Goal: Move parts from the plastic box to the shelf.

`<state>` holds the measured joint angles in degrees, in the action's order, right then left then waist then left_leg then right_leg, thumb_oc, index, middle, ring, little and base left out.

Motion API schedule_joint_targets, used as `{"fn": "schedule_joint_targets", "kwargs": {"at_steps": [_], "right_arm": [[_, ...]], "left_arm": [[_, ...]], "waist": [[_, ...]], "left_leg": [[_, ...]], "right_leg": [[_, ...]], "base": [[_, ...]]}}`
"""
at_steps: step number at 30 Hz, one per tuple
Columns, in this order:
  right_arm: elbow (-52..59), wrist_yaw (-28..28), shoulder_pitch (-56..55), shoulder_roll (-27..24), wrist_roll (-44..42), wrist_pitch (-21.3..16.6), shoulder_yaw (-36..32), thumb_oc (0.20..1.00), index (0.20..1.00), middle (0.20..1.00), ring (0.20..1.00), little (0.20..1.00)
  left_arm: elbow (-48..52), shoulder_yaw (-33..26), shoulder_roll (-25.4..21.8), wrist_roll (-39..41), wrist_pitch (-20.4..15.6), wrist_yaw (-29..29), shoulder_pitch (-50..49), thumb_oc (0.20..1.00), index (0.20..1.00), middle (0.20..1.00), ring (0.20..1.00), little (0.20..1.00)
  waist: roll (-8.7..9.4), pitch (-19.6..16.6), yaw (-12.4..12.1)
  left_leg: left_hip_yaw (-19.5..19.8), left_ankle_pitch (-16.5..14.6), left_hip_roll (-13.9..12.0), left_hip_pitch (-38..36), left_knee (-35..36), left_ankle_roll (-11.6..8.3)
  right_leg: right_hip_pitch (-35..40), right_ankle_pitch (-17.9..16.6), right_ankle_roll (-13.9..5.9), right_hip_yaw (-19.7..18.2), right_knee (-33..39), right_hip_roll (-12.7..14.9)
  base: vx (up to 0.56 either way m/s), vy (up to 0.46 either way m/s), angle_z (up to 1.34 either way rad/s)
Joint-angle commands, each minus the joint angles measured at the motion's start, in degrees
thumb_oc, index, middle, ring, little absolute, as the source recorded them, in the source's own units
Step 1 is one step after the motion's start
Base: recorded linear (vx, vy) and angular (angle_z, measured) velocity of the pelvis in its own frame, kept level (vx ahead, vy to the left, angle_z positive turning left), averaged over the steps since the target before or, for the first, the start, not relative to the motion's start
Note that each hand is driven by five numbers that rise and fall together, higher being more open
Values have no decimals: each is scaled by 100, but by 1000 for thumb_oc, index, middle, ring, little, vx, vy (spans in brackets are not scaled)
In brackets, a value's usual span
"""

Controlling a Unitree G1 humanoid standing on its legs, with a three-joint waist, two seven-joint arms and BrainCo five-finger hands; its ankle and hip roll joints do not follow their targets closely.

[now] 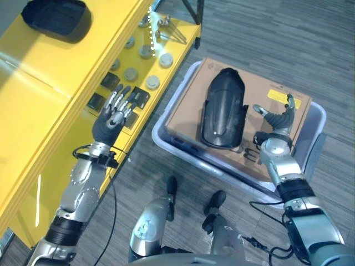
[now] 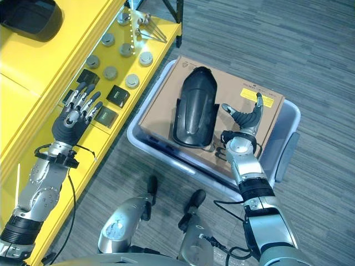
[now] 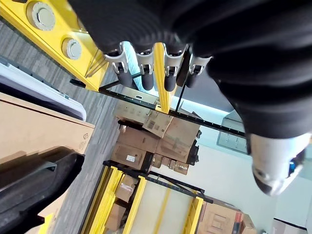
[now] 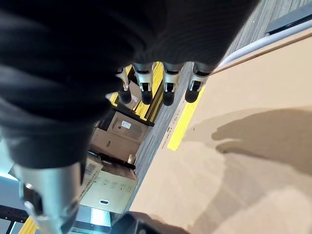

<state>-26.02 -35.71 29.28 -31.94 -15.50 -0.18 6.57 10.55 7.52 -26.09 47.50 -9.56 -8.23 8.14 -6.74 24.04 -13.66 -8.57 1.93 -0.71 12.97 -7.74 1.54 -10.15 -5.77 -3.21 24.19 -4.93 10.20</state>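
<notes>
While the black curved part (image 1: 223, 108) lies on the cardboard sheet (image 1: 277, 111) covering the plastic box (image 1: 316, 138), both hands hang empty (fingers straight): left hand (image 1: 113, 116) over the yellow shelf (image 1: 50, 83), right hand (image 1: 277, 124) above the cardboard beside the part.

The shelf (image 1: 50, 83) is bright yellow. Grey discs (image 1: 152, 82) and black squares (image 1: 95, 102) sit on it, with a black tray (image 1: 55, 19). The box (image 1: 191, 75) is pale lavender-grey, holding brown cardboard (image 1: 260, 105) with a yellow label (image 1: 277, 97) and a glossy black part (image 1: 223, 108). The floor (image 1: 277, 39) is grey-streaked.
</notes>
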Motion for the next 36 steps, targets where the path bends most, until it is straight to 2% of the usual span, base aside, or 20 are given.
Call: {"fn": "schedule_joint_targets", "kwargs": {"at_steps": [1,9,11,13,23,28,33,34,35,36], "right_arm": [[180,-193,165,-119,19,-167,202,1000,1000,1000,1000,1000],[-21,-24,154,-17,149,132,390,1000,1000,1000,1000,1000],[-165,21,134,20,299,385,500,1000,1000,1000,1000,1000],[-241,39,87,42,395,469,541,1000,1000,1000,1000,1000],[-860,164,-30,118,588,476,826,1000,1000,1000,1000,1000],[-1028,262,77,69,870,628,936,1000,1000,1000,1000,1000],[-1160,288,167,-2,1292,962,1128,1000,1000,1000,1000,1000],[-1198,310,187,-17,1376,1023,1159,787,787,787,787,787],[-1291,356,234,-49,1582,1100,1237,200,200,200,200,200],[-1327,366,265,-81,1610,1128,1303,200,200,200,200,200]], "left_arm": [[410,78,-216,198,-428,-193,-146,1000,1000,1000,1000,1000],[340,145,-160,169,-467,-264,-214,1000,1000,1000,1000,1000],[298,160,-124,165,-464,-367,-245,1000,1000,1000,1000,1000],[292,168,-106,160,-472,-398,-270,1000,1000,1000,1000,1000],[146,315,-35,123,-601,-392,-265,1000,1000,1000,1000,1000],[128,353,-31,124,-617,-394,-248,1000,1000,1000,1000,1000],[111,355,-21,134,-647,-427,-256,1000,1000,1000,1000,1000],[115,353,-24,128,-642,-432,-257,1000,1000,1000,1000,1000],[116,366,-27,127,-643,-434,-252,1000,1000,1000,1000,1000],[107,367,-34,150,-656,-463,-256,1000,1000,1000,1000,1000]], "waist": [[116,-297,-64],[102,-252,-137],[96,-231,-162],[96,-224,-169],[70,-162,-178],[58,-114,-197],[58,-91,-223],[58,-90,-230],[59,-81,-241],[57,-72,-250]], "left_leg": [[478,2,-33,498,-171,-325],[520,13,13,498,-108,-332],[531,10,29,507,-101,-333],[536,8,37,498,-90,-329],[542,1,42,522,-127,-337],[575,-5,63,551,-157,-335],[585,-4,78,574,-173,-332],[589,-3,81,575,-174,-332],[597,-4,88,576,-185,-330],[599,-4,91,584,-189,-329]], "right_leg": [[222,568,-507,-82,-310,362],[254,558,-509,-16,-260,380],[242,561,-511,-2,-274,394],[238,556,-513,-5,-266,395],[197,538,-510,-13,-292,419],[143,539,-503,-16,-336,434],[95,532,-509,-12,-369,451],[92,532,-509,-9,-373,453],[90,530,-507,-4,-385,456],[80,533,-505,1,-395,462]], "base": [[2,6,12],[2,5,3],[-14,17,6],[-4,14,6],[-6,12,4],[-9,17,5],[-1,2,1],[0,0,0],[0,0,0],[0,0,0]]}}
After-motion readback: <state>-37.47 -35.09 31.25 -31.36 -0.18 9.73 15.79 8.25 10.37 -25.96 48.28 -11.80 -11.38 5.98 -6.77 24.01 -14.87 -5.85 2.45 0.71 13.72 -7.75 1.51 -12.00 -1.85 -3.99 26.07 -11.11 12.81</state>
